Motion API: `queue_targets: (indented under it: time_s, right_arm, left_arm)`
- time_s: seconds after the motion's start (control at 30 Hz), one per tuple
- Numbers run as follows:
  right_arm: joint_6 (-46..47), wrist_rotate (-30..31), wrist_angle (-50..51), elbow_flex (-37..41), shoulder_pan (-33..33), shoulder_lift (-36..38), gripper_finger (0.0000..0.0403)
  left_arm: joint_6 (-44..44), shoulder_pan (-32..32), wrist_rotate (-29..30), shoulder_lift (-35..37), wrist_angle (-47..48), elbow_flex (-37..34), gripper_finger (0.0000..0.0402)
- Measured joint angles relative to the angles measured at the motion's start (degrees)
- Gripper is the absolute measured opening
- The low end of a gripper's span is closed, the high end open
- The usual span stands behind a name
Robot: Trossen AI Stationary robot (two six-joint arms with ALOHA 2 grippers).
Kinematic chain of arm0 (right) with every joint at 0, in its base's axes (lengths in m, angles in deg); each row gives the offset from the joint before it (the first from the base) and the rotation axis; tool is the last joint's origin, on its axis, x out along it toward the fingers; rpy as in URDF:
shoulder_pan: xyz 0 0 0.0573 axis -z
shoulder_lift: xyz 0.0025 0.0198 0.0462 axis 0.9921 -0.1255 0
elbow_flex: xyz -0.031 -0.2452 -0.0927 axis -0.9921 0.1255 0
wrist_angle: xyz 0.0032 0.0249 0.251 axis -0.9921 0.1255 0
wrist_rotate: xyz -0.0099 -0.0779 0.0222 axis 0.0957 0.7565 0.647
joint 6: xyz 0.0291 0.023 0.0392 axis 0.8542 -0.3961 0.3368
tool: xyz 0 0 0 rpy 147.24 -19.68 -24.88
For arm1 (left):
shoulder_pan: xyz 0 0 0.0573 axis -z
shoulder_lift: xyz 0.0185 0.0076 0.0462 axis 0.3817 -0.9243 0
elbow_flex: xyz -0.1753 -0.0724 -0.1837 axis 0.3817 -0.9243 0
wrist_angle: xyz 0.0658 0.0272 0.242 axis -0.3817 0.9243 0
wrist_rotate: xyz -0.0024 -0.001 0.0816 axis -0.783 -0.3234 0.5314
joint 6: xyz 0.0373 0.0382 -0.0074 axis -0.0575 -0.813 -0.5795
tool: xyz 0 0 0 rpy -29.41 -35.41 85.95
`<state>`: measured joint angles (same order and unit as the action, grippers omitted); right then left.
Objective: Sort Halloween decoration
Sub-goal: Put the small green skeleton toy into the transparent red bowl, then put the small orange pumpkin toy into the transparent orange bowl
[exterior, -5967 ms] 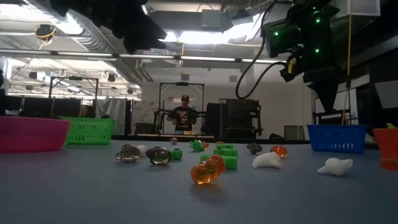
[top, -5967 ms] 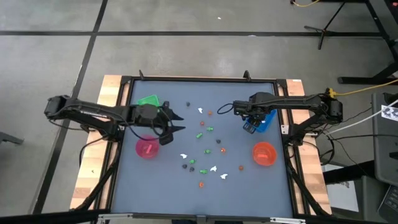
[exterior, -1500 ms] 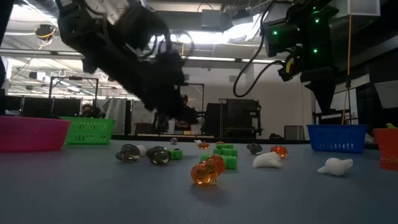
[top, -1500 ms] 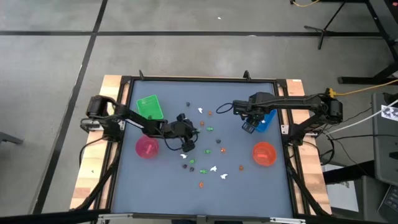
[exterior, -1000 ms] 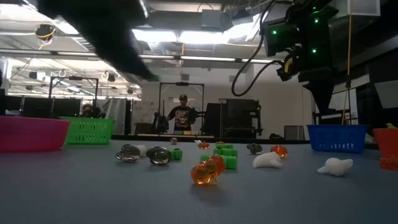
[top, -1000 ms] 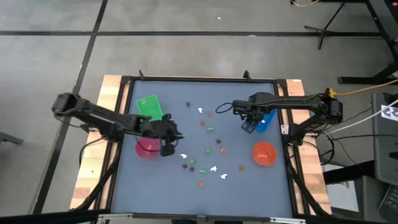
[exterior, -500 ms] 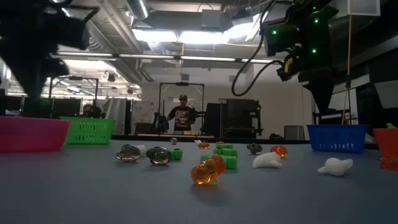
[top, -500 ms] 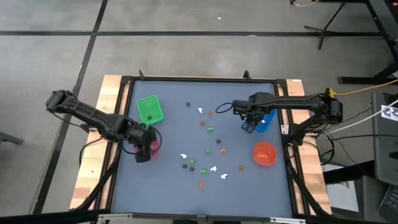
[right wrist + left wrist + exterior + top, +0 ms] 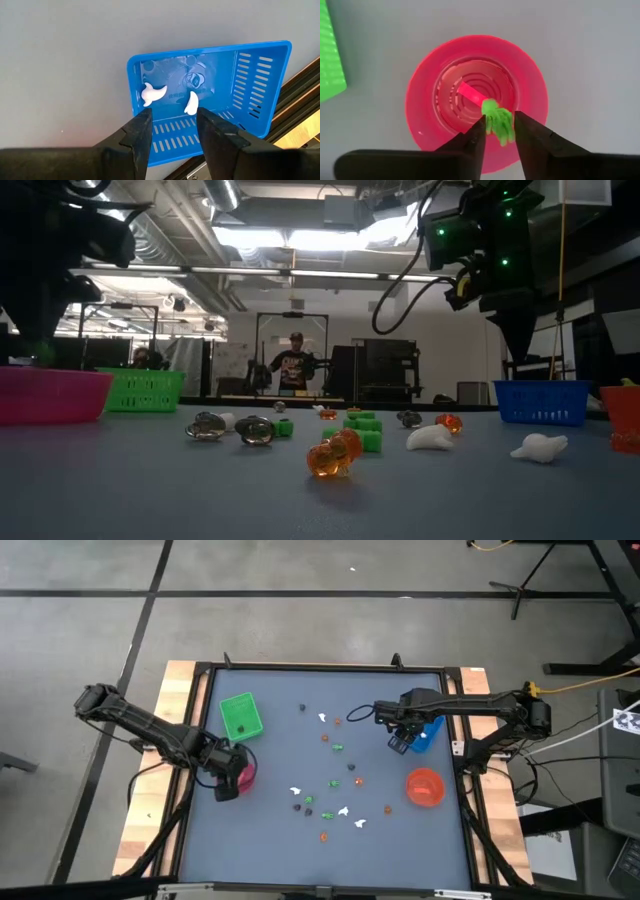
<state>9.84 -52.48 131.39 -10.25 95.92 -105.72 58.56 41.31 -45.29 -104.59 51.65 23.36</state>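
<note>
My left gripper hangs over the pink round bowl near the table's left edge and is shut on a small green figure. In the high view this gripper partly covers the bowl. My right gripper is open and empty above the blue square tray, where two white figures lie on the tray floor. Several tiny white, orange, green and dark figures lie scattered on the middle of the table, and they also show in the low view. My left gripper pinches the green figure between its two fingers, which come from above and point down. The figure's upper part sticks out past the fingertips. It is lifted clear, over the inside of the pink bowl.
A green square tray stands beyond the pink bowl, toward the far left. An orange round bowl sits near the right edge, on the near side of the blue tray. A person stands in the room behind the table.
My left gripper has moved from near the scattered figures toward the table's left edge and now stays over the pink bowl. The right arm has kept still.
</note>
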Motion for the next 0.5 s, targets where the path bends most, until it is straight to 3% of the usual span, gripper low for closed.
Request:
queue_targets:
  time_s: [0.3,0.5]
  right_arm:
    - [-0.02,0.0,-0.18,0.0,0.0,0.0,0.0154]
    - [-2.72,-0.02,-0.11,-0.04,0.0,0.0,0.0154]
  left_arm:
    - [0.29,-0.02,0.89,0.0,-0.17,0.0,0.0136]
    - [0.36,-0.02,0.96,0.0,-0.58,0.0,0.0142]
